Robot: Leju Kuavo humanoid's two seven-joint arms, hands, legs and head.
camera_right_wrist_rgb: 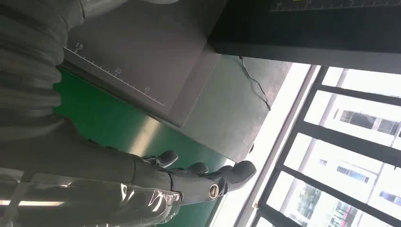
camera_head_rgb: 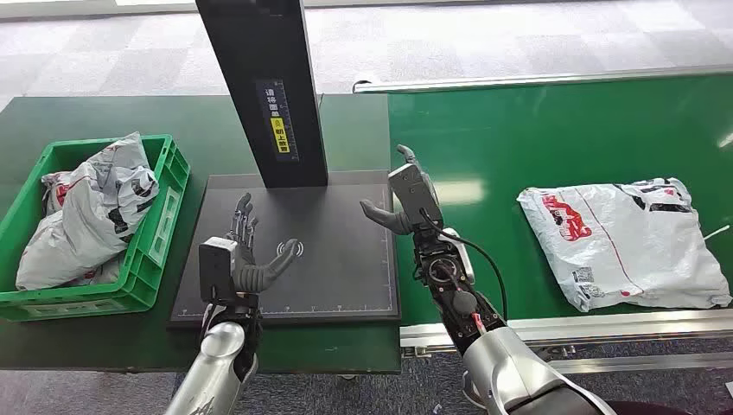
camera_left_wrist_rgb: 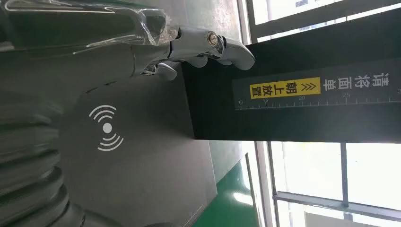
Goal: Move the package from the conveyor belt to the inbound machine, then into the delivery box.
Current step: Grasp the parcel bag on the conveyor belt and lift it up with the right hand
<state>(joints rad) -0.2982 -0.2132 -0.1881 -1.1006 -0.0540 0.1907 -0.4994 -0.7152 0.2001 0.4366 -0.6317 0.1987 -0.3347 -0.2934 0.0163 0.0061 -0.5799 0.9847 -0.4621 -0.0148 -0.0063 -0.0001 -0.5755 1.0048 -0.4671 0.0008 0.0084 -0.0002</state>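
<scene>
Package (camera_head_rgb: pixel 624 242) lies flat on the green conveyor belt (camera_head_rgb: pixel 519 138), well off to the right of both hands, with its long axis running roughly across the belt from left to right. The right hand (camera_head_rgb: pixel 406 194) hovers at the seam between the belt and the dark scanning plate (camera_head_rgb: pixel 346 259) of the inbound machine, fingers spread and holding nothing; its palm faces left, away from the package. The left hand (camera_head_rgb: pixel 246 251) hangs over the plate near the white signal mark (camera_head_rgb: pixel 292 250), also spread wide and empty. The right hand is clearly the nearer one, so the reach should probably go rightward along the belt with that arm. A green crate (camera_head_rgb: pixel 147 259) at the left of the tabletop already holds other bags (camera_head_rgb: pixel 86 216).
</scene>
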